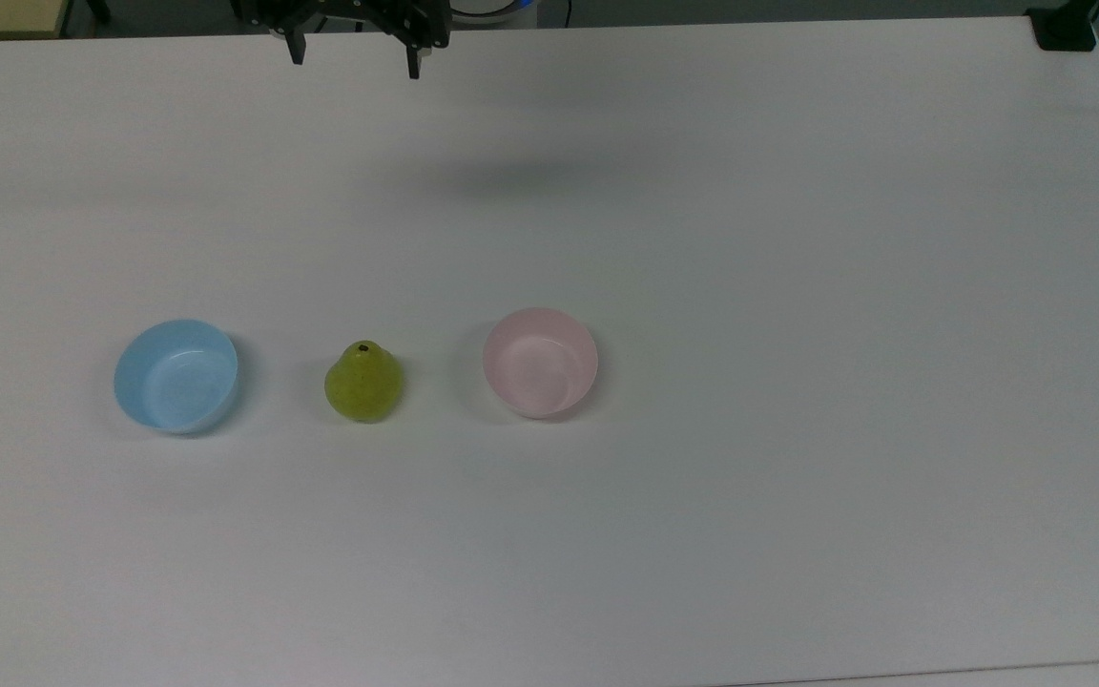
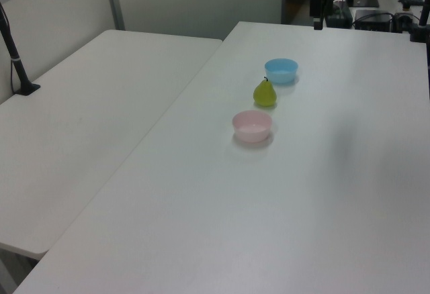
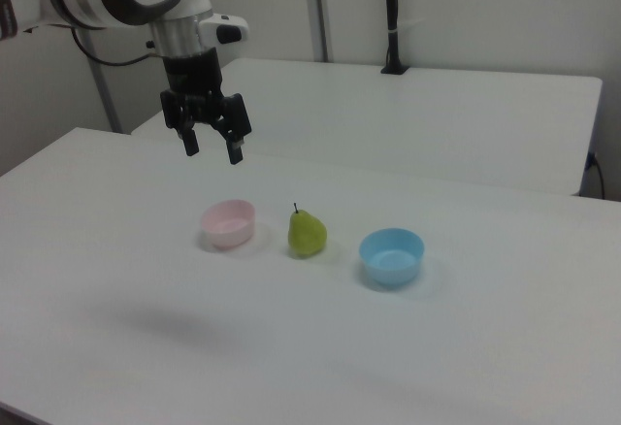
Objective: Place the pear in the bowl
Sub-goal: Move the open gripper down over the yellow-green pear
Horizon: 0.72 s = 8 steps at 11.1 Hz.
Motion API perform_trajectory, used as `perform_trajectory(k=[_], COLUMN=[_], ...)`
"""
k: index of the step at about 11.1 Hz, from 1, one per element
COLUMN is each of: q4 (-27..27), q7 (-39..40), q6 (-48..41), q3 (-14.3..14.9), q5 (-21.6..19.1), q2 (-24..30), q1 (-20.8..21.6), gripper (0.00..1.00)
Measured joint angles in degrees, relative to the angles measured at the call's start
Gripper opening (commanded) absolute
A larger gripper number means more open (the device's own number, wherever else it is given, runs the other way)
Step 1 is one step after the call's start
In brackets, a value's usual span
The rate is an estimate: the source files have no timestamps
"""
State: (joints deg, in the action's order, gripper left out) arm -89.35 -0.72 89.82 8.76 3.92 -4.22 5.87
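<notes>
The yellow-green pear [image 1: 363, 383] stands upright on the white table, between two small bowls. The pale pink bowl [image 1: 540, 362] sits on the top view's right of it, empty. In the right view the pear [image 3: 307, 234] is right of the pink bowl [image 3: 229, 224]; in the left view the pear [image 2: 265, 93] lies beyond the pink bowl [image 2: 252, 126]. My gripper [image 3: 211, 147] hangs open, high above the table and well clear of both, holding nothing. It shows at the top edge of the top view as the gripper [image 1: 355, 59].
A light blue bowl [image 1: 176, 376] sits on the top view's left of the pear. A second white table [image 2: 87, 106] adjoins on the left view's left. A black clamp [image 1: 1065, 29] grips the table's far corner. Bare table surface surrounds the three objects.
</notes>
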Motion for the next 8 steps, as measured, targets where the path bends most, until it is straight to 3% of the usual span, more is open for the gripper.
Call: perform_trajectory(k=[8], q4=[-0.91], q7=[0.52], q6=[2.73], q3=[0.38], q5=[0.05], q2=[-0.07], q1=[-1.93], gripper=[1.0])
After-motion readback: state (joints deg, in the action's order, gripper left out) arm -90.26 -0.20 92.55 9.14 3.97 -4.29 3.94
